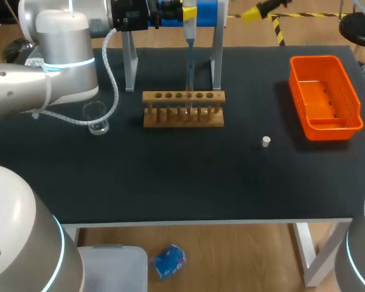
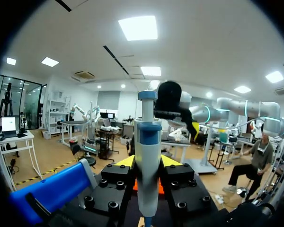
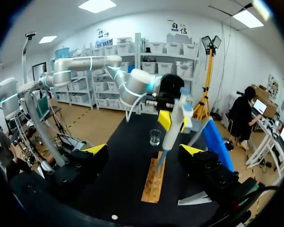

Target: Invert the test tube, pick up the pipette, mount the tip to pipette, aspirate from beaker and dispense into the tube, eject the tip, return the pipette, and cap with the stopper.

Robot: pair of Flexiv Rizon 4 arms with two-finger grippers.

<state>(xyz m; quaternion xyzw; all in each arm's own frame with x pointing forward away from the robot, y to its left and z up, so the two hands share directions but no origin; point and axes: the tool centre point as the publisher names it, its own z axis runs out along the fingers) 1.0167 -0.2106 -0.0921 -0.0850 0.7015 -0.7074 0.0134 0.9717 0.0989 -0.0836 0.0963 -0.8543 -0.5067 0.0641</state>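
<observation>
My left gripper (image 1: 188, 12) (image 2: 147, 163) is shut on the blue-and-white pipette (image 1: 189, 36) (image 2: 147, 161), held upright over the back of the table. Its thin tip (image 1: 188, 85) reaches down to the holes of the wooden tube rack (image 1: 183, 109) (image 3: 154, 182). I cannot make out a tube there. A glass beaker (image 1: 96, 118) (image 3: 155, 137) stands left of the rack. The small white stopper (image 1: 266, 142) lies to the rack's front right. My right gripper (image 3: 144, 151) (image 1: 260, 11) is open, hanging beyond the table's far edge, with the pipette (image 3: 173, 127) ahead of it and apart from its fingers.
An orange bin (image 1: 324, 97) sits at the table's right end. A metal stand (image 1: 131, 67) rises behind the rack. The black tabletop (image 1: 170, 176) lies bare in front of the rack.
</observation>
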